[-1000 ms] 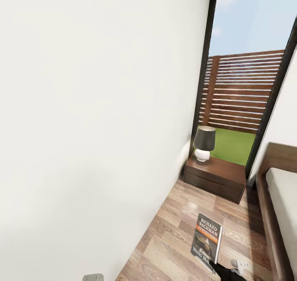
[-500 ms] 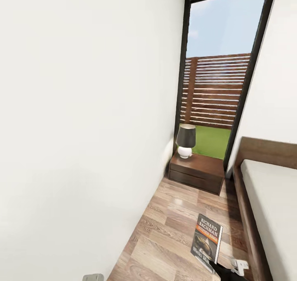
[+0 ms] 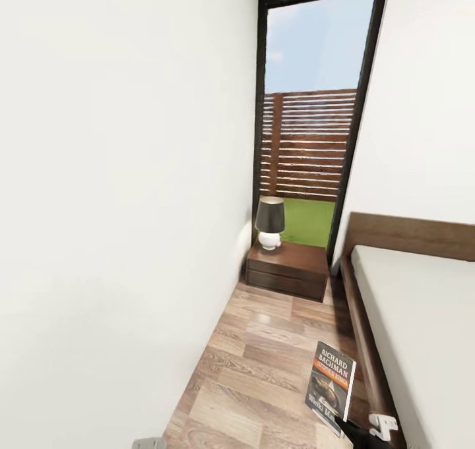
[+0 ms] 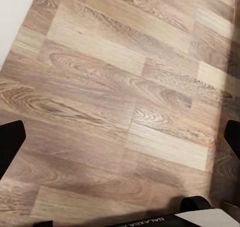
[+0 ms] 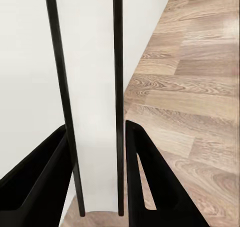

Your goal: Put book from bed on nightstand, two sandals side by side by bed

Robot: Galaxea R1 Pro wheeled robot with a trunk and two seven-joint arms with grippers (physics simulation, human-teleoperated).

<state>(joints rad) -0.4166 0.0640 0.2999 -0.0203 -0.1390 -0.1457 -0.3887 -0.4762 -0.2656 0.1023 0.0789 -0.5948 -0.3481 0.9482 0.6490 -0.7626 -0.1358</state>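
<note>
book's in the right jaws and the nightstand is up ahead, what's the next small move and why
Probably roll forward along the floor toward the nightstand. The right gripper holds the book upright, well short of the cabinet. The lamp sits at its wall side, so aim for the bare bed-side part.

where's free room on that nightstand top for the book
The nightstand top is bare on the side toward the bed. The lamp crowds the corner by the wall and window. The right gripper holds the book.
</note>
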